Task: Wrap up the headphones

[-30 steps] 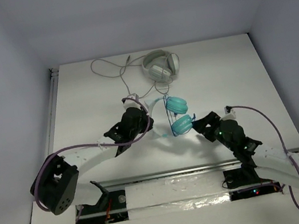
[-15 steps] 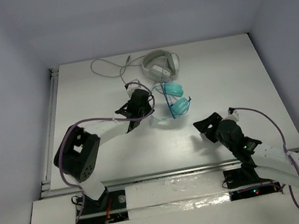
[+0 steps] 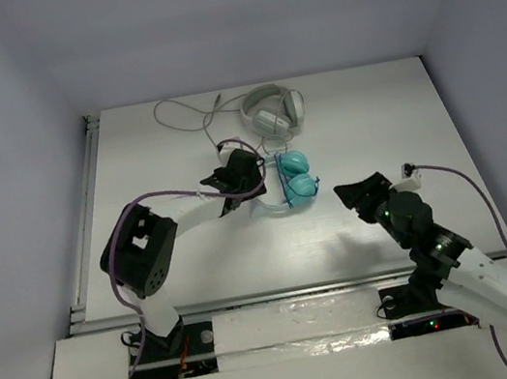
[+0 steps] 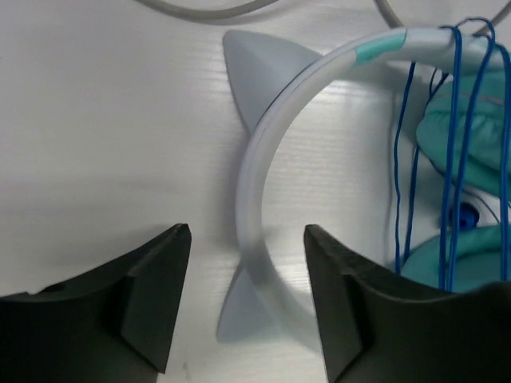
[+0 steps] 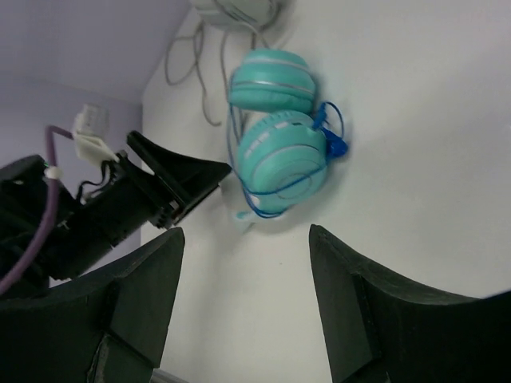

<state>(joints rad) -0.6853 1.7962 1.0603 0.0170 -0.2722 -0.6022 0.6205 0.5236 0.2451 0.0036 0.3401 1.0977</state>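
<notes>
**Headphones: Handling Properties and Viewing Limits**

The headphones (image 3: pixel 294 182) are lying on the table (image 3: pixel 152 168) near its middle, in front of the grey-white headphones (image 3: pixel 272 111) and apart from them. The 2 teal ear cups (image 5: pixel 278 152) are resting one beside the other, and the thin blue cable (image 4: pixel 451 159) is running in several loops over the headband (image 4: pixel 257 199) and around the cups.

**Gripper state**
- The left gripper (image 4: pixel 247 239) is hovering with its jaws parted on either side of the headband, with a gap showing on each side. It is gripping nothing.
- The right gripper (image 5: pixel 243 239) is standing well apart from the headphones, with its jaws wide and nothing between them.

**Handling**
- The unit is likely behaving as a light object, so it may be sliding on the smooth table when pushed.
- The headband is probably the stiffest part and is offering the best hold. Grip it on the bare arc between the 2 pointed tabs (image 4: pixel 255 68).
- The cups are looking soft and rounded, so jaws may be slipping off them.
- The cable is limp and thin, and pulling on one loop risks loosening the others.

**Viewing limits**
- The left wrist view is cutting off both cups at the right edge.
- A small blue piece (image 5: pixel 339 148) beside the cups is possibly the plug. The view is too coarse to confirm this.
- The free end of the cable cannot be traced in any view.
</notes>
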